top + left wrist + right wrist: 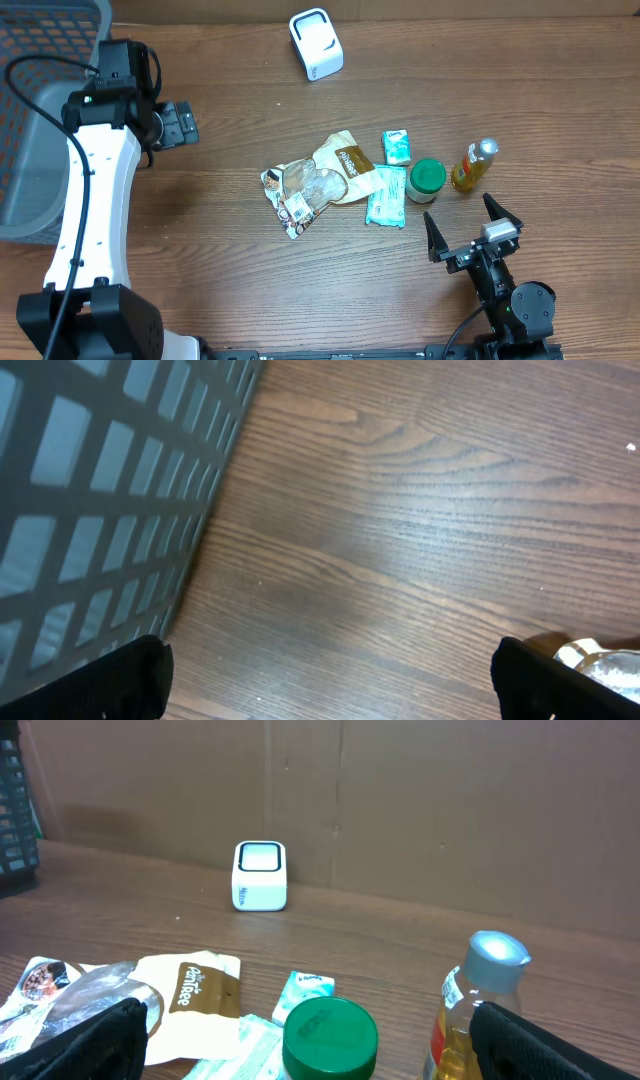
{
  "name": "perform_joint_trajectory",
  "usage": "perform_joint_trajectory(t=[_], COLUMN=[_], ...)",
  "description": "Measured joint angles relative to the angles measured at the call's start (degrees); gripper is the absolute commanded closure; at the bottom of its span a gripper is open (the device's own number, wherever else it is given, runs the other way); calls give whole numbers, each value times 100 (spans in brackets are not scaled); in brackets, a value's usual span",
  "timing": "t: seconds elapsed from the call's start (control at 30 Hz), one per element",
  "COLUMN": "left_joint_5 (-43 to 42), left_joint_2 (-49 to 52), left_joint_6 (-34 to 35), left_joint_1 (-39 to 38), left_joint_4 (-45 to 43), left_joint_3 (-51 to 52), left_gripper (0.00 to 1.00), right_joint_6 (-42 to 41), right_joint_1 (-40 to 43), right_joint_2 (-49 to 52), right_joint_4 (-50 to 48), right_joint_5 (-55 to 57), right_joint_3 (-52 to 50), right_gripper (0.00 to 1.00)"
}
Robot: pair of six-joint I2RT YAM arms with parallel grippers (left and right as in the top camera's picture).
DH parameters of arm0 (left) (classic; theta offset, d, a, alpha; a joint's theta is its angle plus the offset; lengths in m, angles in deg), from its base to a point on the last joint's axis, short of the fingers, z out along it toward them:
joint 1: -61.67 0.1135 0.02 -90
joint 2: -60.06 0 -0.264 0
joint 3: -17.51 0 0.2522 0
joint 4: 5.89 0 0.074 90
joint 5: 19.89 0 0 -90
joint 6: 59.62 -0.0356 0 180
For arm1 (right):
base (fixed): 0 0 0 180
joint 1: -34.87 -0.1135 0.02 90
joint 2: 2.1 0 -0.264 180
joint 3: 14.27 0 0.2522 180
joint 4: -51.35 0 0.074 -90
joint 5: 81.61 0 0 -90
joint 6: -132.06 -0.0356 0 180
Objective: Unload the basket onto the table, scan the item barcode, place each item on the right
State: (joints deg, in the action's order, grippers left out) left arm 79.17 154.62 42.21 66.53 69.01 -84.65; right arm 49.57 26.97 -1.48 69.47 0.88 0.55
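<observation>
Only a little readable text
Cream pouch (190, 995) ahead-left of the right gripper (457, 206) has a brown label (196, 988) with script lettering, something like "Amitree".

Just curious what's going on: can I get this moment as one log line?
left tool: open, empty, beside basket | right tool: open, empty, facing green-lidded jar | white scanner: untouched
</observation>
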Motion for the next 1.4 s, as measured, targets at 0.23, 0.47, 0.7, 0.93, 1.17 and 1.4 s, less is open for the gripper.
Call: perform_joint_trajectory(t=[0.23, 0.47, 0.7, 0.93, 1.17, 1.4], left_joint_5=[0, 0, 0, -105, -813, -1298], left_joint_2=[-485, -898, -1176, -1213, -1349, -1521], left_joint_6=[0, 0, 0, 0, -2, 0], left_joint_1=[0, 0, 0, 0, 0, 0], left_joint_4=[0, 15, 22, -603, -2970, -4444], left_joint_3=[955, 2116, 2754, 2892, 4072, 5482], left_gripper=[0, 0, 0, 0, 0, 0], right_joint_6=[0, -2, 0, -2, -2, 0], right_joint_1=[0, 0, 0, 0, 0, 0], right_joint_2=[0, 0, 0, 0, 0, 0], right_joint_4=[0, -2, 0, 0, -2, 0], right_joint_5=[0, 0, 0, 2, 2, 2], right_joint_3=[0, 0, 0, 0, 0, 0], right_gripper=[0, 0, 0, 0, 0, 0])
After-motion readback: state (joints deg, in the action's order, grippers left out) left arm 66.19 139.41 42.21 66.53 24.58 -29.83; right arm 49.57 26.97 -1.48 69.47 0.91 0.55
